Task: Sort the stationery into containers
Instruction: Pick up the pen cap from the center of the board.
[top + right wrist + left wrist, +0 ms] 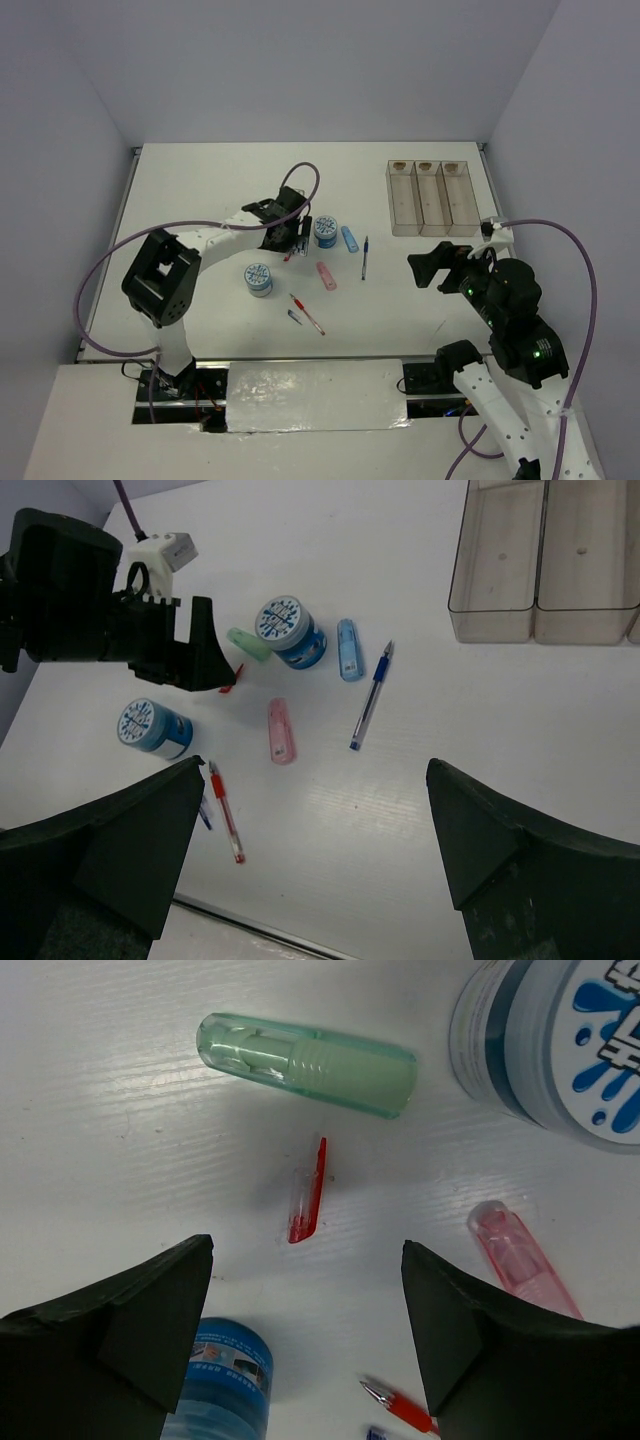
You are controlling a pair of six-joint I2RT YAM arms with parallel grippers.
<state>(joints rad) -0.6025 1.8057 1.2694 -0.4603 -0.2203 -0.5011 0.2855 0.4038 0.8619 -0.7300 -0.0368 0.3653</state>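
The left gripper (305, 1250) hangs with its jaws spread and empty just left of the far blue jar (325, 231), and the sliver between its tips, a small red cap (308, 1195) that seems to be off a pen, lies flat on the worktop (220, 180). That flatness is the main risk. The piece is thin and partly clear, so jaws that close a little high would likely slide over it. Jaws that close off-centre could flick it away towards the green marker (310, 1063), which lies just beyond it on the same side of the jar. That marker and the jar itself stand close to the jaws' path, so a descent that drifts towards the jar could nudge the jar or pinch two things at once. The pink marker (522, 1260) on the near side of the jar and the second blue jar (220, 1380), nearer and to the left, leave little margin for the outer faces of the jaws. The right gripper (315, 770) is also spread and holds nothing, well to the right of the jar and nearer than it. The clear tray (432, 197), to the right of the jar and a little beyond, looks empty. A carry there passes towards the right arm's side, so the two arms could crowd each other.
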